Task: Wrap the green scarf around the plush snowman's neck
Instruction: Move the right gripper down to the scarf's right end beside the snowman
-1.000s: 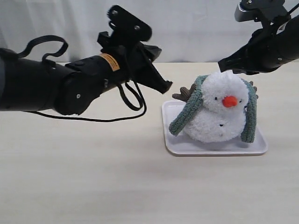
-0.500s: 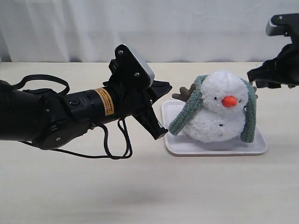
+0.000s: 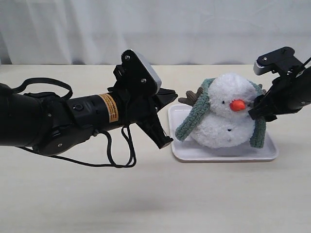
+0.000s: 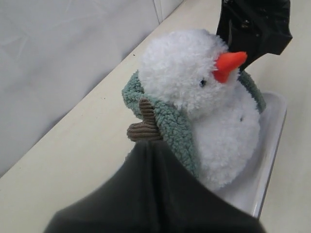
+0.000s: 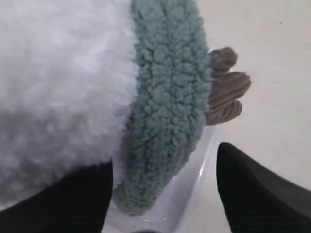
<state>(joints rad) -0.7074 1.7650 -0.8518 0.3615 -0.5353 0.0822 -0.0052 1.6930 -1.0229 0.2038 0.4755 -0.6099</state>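
Observation:
The plush snowman [image 3: 227, 116] sits on a white tray [image 3: 194, 154]. The green scarf [image 3: 192, 120] lies behind its head and neck, both ends hanging loose down the sides; the neck front [image 3: 224, 118] shows bare white. My right gripper [image 3: 256, 111] is open at the scarf's right end [image 5: 163, 121], which hangs between its fingers [image 5: 257, 189], the other finger against the white plush. My left gripper [image 3: 166, 140] is shut and empty, its tip [image 4: 146, 145] just short of the brown arm [image 4: 146, 127] and the scarf's left strand [image 4: 170, 126].
The tray rim [image 5: 194, 184] lies right under my right gripper. The beige table [image 3: 146, 194] carries the tray, and a white curtain [image 3: 194, 29] hangs behind. A black cable loop [image 3: 119, 153] dangles under my left arm.
My right gripper came down from the upper right to the scarf's right end beside the snowman. My left arm dropped lower, then held almost still near the tray's left edge.

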